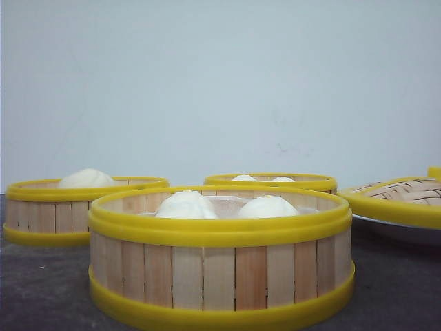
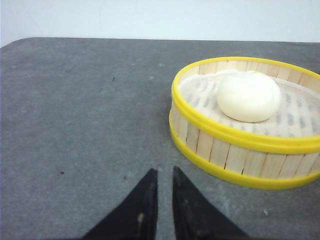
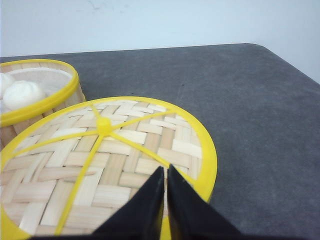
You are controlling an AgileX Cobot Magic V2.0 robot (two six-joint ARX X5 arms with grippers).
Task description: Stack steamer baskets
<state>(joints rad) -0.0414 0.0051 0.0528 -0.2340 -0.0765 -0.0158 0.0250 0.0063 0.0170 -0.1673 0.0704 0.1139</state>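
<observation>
- I see three steamer baskets sitting apart on the dark table [image 1: 41, 289]. None is stacked yet.
- The near basket [image 1: 220, 265] is in the middle at the front, with two white buns inside.
- The left basket [image 1: 52, 214] sits further back on the left. It holds one bun [image 2: 248, 96].
- The back basket [image 1: 275, 182] is behind the near one, a little to the right, and it also holds buns.
- My left gripper [image 2: 164, 176] hangs over bare table. The left basket [image 2: 250, 145] is just beside it, ahead and off to one side. So my left arm is the nearer one for that basket.
- The left gripper's black fingers [image 2: 145, 200] are almost together, with only a thin gap. They hold nothing and touch nothing.
- My right gripper [image 3: 165, 172] hangs over the woven lid [image 3: 100, 165], near its rim. The lid is not a basket. I think it goes on last.
- The right fingers are almost together too, and empty. I cannot tell if they touch the lid.
- From the right wrist view, one basket [image 3: 35, 97] with buns sits just past the lid.
- I think I must open a gripper wide before I grab a rim.
</observation>
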